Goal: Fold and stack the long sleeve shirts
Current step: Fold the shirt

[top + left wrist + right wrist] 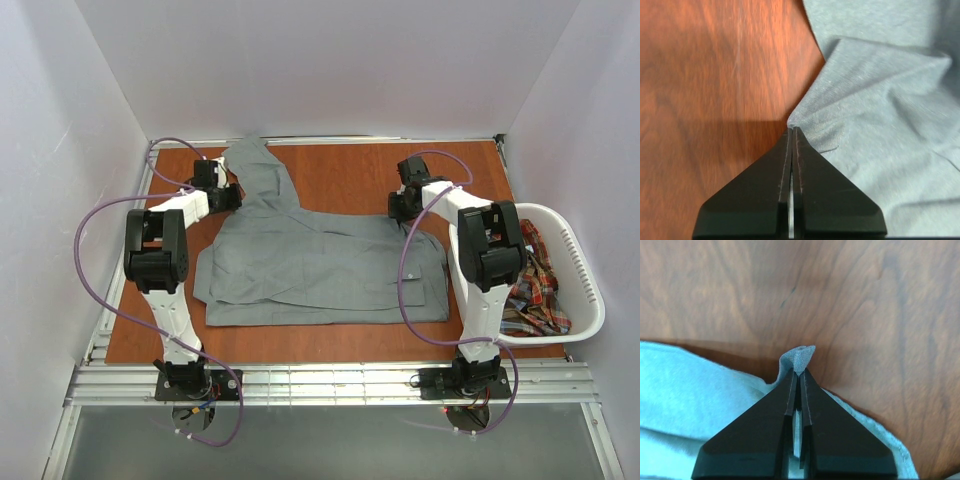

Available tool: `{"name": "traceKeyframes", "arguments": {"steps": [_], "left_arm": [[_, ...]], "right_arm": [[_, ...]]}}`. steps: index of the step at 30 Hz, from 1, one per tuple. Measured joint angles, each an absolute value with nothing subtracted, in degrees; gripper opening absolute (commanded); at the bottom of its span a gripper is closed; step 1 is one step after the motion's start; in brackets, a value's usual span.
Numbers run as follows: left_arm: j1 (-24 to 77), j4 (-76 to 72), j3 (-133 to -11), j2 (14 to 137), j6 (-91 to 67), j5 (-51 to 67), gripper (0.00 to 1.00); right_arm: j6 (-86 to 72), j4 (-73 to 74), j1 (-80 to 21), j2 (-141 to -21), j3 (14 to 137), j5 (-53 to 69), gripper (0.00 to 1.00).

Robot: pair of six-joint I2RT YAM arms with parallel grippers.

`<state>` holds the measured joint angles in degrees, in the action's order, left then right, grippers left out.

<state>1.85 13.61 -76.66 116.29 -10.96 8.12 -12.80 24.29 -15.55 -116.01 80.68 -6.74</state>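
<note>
Grey shirt, held along its far edge.
Left fingers and right fingers are closed on it; its length is stretched between them.

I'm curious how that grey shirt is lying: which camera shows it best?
The top external view: the whole grey shirt lies spread on the table. The wrist views show only bits of its edge, pinched by the left gripper and right gripper.

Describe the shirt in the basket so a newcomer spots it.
At the right edge of the wooden table sits a white slotted basket. The plaid shirt is crumpled inside it. Its red, navy and yellow check sets it apart from the plain grey shirt spread flat on the table.
</note>
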Motion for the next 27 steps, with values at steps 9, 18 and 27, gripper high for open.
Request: {"name": "traceKeyframes", "arguments": {"steps": [9,18,27], "left_arm": [[1.8,13.5,-70.3,104.1,-10.9,6.2,0.00],[2.0,13.1,-61.8,94.2,-11.7,4.0,0.00],[2.1,13.1,-53.7,84.5,-14.7,-0.4,0.00]], "right_arm": [[-13.1,26.0,-15.9,-107.8,77.5,-4.9,0.01],[-15.4,24.3,-15.9,-100.2,69.6,-4.5,0.01],[-19.6,20.9,-14.0,-94.4,59.9,-3.6,0.01]]}}
